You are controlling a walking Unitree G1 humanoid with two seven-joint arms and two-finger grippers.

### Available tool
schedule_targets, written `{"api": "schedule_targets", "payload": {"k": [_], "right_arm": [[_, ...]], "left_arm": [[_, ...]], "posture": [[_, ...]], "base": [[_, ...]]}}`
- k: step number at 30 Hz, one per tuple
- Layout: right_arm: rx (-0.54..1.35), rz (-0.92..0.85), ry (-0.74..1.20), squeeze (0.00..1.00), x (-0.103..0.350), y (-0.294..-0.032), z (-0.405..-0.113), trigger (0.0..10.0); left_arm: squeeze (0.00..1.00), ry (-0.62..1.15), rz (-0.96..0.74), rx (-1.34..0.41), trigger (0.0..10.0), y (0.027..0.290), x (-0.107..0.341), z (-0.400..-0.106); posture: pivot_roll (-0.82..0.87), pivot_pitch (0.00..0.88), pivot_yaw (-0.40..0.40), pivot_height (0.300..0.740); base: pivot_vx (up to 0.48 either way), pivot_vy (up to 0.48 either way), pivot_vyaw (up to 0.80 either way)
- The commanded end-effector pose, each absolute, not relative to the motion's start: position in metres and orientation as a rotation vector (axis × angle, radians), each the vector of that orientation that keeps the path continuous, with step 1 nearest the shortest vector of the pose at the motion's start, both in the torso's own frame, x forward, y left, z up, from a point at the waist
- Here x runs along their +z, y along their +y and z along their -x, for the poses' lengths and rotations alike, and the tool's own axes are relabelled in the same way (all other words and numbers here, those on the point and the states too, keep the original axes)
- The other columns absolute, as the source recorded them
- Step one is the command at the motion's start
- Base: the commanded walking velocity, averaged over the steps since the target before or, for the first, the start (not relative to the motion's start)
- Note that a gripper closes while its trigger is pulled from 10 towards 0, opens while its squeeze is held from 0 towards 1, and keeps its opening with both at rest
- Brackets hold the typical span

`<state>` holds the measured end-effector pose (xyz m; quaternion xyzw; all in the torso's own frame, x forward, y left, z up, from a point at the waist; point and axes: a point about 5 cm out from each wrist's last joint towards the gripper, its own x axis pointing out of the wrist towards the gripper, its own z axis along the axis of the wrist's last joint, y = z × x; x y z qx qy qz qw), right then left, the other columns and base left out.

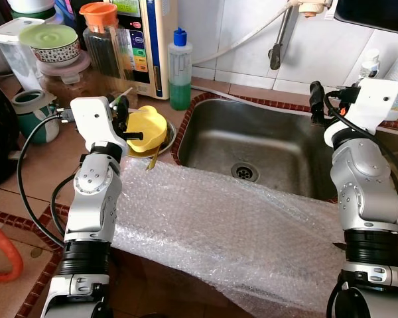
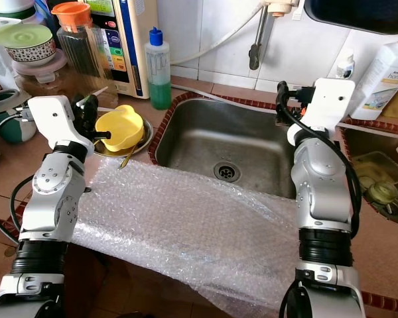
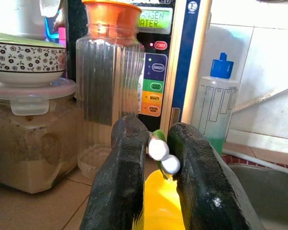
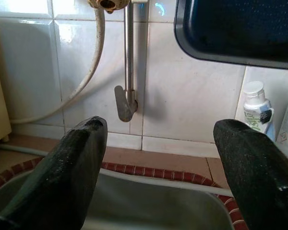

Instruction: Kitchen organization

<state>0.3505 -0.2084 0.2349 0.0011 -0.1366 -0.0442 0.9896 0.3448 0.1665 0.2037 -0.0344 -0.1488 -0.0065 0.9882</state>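
- The left gripper (image 3: 158,158) is raised over the desk (image 1: 46,165) just left of the sink, above a yellow bowl (image 1: 148,129) that sits in a shallow metal dish (image 1: 167,139).
- Its two black fingers (image 3: 120,182) are nearly together, pinching two thin white sticks (image 3: 161,155) with some green on them.
- The right gripper (image 4: 158,158) is held up over the far right edge of the steel sink (image 1: 265,142), pointing at the tiled wall.
- Its fingers (image 4: 72,163) stand wide apart with nothing between them; past them a metal tap (image 4: 127,72) hangs from the wall.
- A sheet of clear bubble wrap (image 1: 232,232) lies spread across the near rim of the sink and the desk, between the two arms.
- Behind the left gripper stand a ribbed clear jug with an orange lid (image 3: 110,86), a lidded plastic tub (image 3: 24,139) with a patterned bowl (image 3: 26,60) on top, and a water machine with coloured buttons (image 3: 156,76).
- A clear bottle of green liquid with a blue cap (image 1: 180,69) stands at the far left corner of the sink.
- A white bottle (image 2: 385,73) stands on the desk to the right of the sink.
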Motion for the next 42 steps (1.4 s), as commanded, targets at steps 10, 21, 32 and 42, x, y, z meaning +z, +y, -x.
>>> {"api": "schedule_targets", "payload": {"k": [10,21,32,42], "right_arm": [[-0.036,0.014,-0.305,0.19,0.246,-0.199,-0.358,10.0],[-0.018,-0.032,-0.319,0.00,0.243,-0.197,-0.353,0.0],[-0.035,-0.017,-0.321,0.00,0.241,-0.201,-0.348,0.0],[0.030,0.064,-0.172,0.88,0.209,-0.203,-0.336,10.0]], "left_arm": [[0.00,-0.346,0.035,-0.009,10.0,0.173,0.220,-0.351],[0.00,-0.343,0.044,0.004,10.0,0.173,0.217,-0.346],[0.00,-0.338,0.051,-0.003,10.0,0.169,0.215,-0.346],[0.00,-0.315,0.032,-0.017,10.0,0.172,0.207,-0.339]], "posture": [[0.06,0.047,0.009,0.740],[0.05,0.064,0.013,0.740],[0.04,0.061,0.021,0.740],[0.04,0.054,0.032,0.740]], "base": [[0.000,0.000,0.00],[0.000,0.000,0.00],[0.000,0.000,0.00],[0.000,0.000,0.00]]}}
